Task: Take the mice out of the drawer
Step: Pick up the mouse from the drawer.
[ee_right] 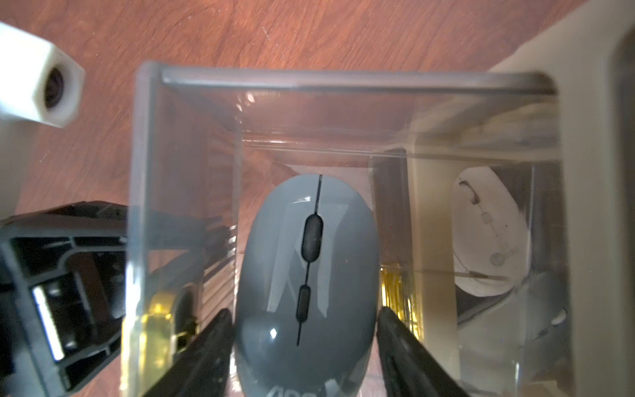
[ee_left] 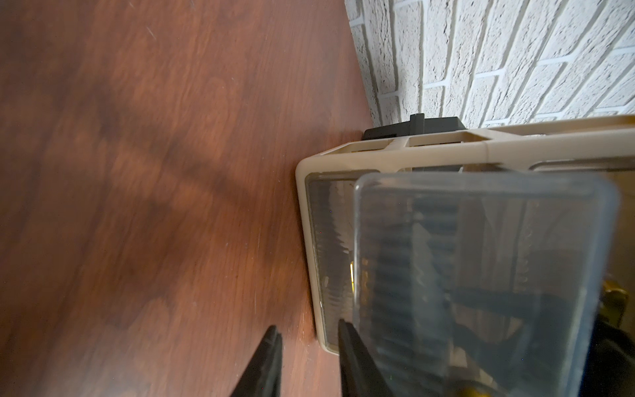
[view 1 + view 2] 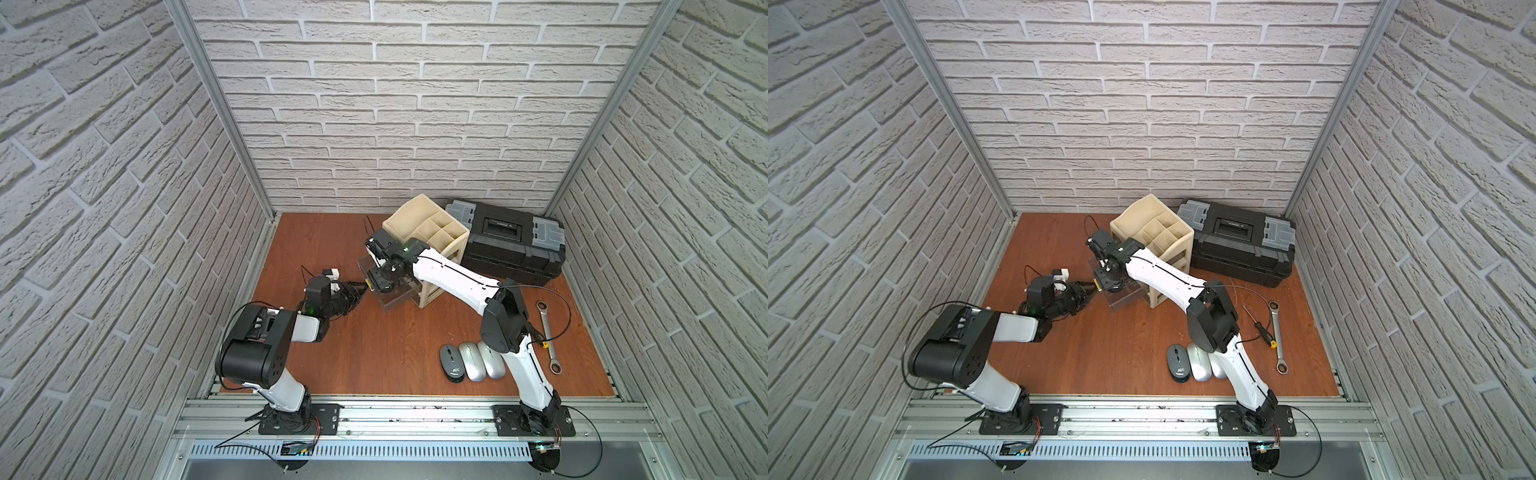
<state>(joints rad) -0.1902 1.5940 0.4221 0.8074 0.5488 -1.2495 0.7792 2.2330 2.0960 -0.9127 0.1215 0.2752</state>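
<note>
From the middle of the wooden table (image 3: 374, 353), the beige organizer (image 3: 405, 216) stands at 12 o'clock and the black toolbox (image 3: 511, 241) sits just beside it, toward 2 o'clock. In both top views a clear drawer (image 1: 343, 80) juts out of the organizer's frame toward 8 o'clock. The right arm reaches over it from 4 o'clock. The right gripper (image 1: 304, 311) hangs inside this drawer with its fingers (image 1: 206, 350) spread wide, one at each flank of the dark grey mouse (image 1: 305, 261) lying on the drawer floor. They are just beside the mouse, and I cannot tell whether they touch it. A white mouse (image 1: 488, 237) shows blurred through the clear plastic, farther in under the beige frame; I cannot tell which drawer holds it. The left gripper (image 3: 358, 291) sits low at 9 o'clock of the drawer front. Its fingers (image 2: 350, 354) are narrowly parted, with table wood showing in the gap, and one finger is close against the edge of the clear front. At 5 o'clock on the table, three mice lie side by side and touching: a second dark grey mouse (image 3: 452, 363) with a white logo, a near silver mouse (image 3: 471, 360), and a far silver mouse (image 3: 492, 362) partly under the right arm. A steel wrench (image 3: 546, 336) lies at 4 o'clock, and a top view shows a screwdriver (image 3: 1260, 328) just beside it.
</note>
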